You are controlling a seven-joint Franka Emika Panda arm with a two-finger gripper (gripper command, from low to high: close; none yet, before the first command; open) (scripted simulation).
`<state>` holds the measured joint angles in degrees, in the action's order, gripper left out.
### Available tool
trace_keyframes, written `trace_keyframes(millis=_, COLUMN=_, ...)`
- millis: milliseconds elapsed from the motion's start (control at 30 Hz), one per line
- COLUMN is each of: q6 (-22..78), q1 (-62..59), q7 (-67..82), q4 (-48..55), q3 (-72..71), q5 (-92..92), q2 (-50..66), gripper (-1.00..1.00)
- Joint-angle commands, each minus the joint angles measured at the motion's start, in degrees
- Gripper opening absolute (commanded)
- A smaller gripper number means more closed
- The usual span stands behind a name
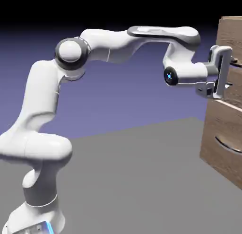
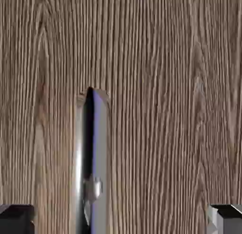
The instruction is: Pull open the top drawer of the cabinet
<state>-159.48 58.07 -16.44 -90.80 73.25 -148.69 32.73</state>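
From where I stand, the white arm rises at the left, bends over at the shoulder and reaches across to the right, where the gripper is pressed close against the front of the cabinet. The cabinet stands at the right edge of the grey table, and the top drawer is its upper front, at the height of the hand. The drawer looks closed; I see no gap showing that it has come out.

In the hand view the wood grain of the drawer front fills everything. The handle runs as a thin metal bar from the middle down to the bottom edge, and its upper end meets the wood there. The two fingertips sit in the bottom corners, wide apart, so the gripper is released and it grasps nothing. The handle lies between the tips, but it is nearer to the left one than to the right one.

I think the risk comes from this offset. If the fingers close now, one pad may touch the bar first and push it sideways, so the grip may be weak. Also the gripper seems to be near the end of the handle, not at its middle, so a pull could let the bar slip out of the fingers, and the drawer would stay shut. If the hand goes further forward, the tips may hit the wood. A pull that is not straight outward could jam the drawer in its rails.
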Motion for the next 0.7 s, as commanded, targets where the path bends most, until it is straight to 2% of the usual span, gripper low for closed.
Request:
trace_keyframes(millis=0, q6=-0.3, q1=-1.8, q7=-1.7, q4=2.1, q3=-1.1, q5=0.7, q2=1.4, gripper=0.00)
trace_keyframes(millis=200, q6=-1.9, q1=-11.9, q7=-11.0, q4=13.4, q3=-6.9, q5=4.3, q2=8.9, gripper=0.00)
trace_keyframes(millis=233, q6=-1.9, q1=-11.9, q7=-11.0, q4=13.4, q3=-6.9, q5=4.3, q2=8.9, gripper=-1.00)
trace_keyframes(millis=667, q6=1.1, q1=11.6, q7=5.7, q4=-8.8, q3=9.2, q5=-2.0, q2=-4.8, gripper=-1.00)
